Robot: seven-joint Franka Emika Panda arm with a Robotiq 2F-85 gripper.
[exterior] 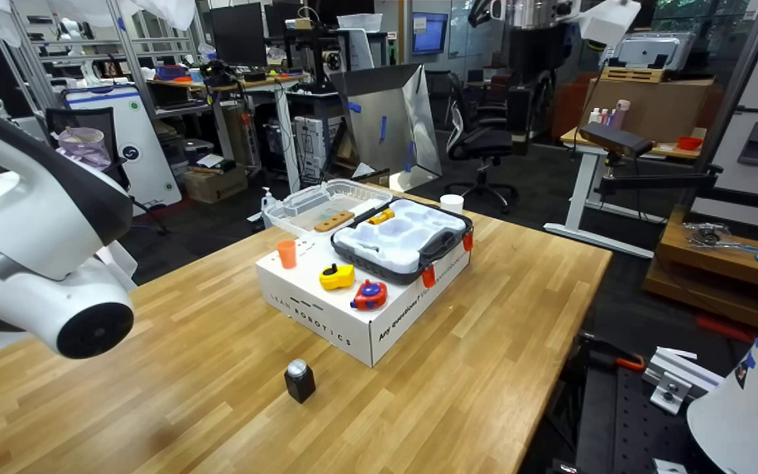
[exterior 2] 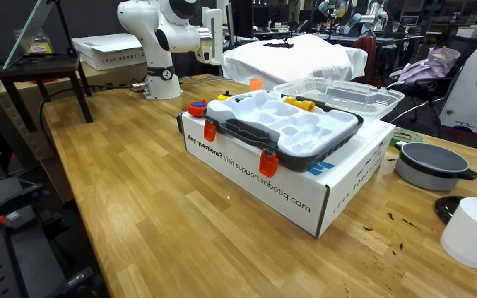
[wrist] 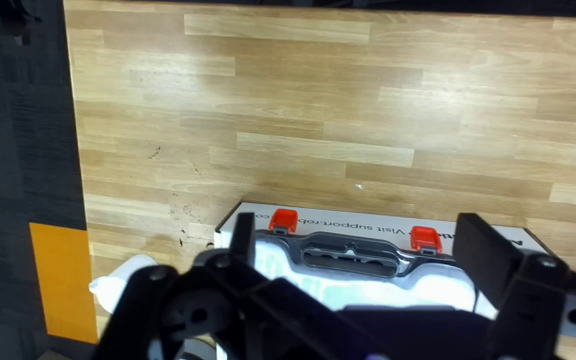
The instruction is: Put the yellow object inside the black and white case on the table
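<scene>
Atop the white box (exterior: 326,313) I see the yellow object (exterior: 337,278), at the near left of the black and white case (exterior: 395,247) in an exterior view; the gripper (wrist: 355,230) gapes wide.

The tabletop (exterior: 517,316) is bright and warm-toned in both exterior views, the floor (exterior: 543,191) past its edges much darker. In the wrist view, reflected light whitens two patches of the tabletop, one near its upper left corner, the other farther along, in from its upper edge. The black and white case (wrist: 378,292) is overexposed inside, detail washed out. The gripper (wrist: 355,235) is dark, blurred and out of focus. A soft shadow borders the white box (wrist: 368,222) toward that upper edge. In an exterior view, wide-angle distortion stretches the white vessel (exterior 2: 472,234).
</scene>
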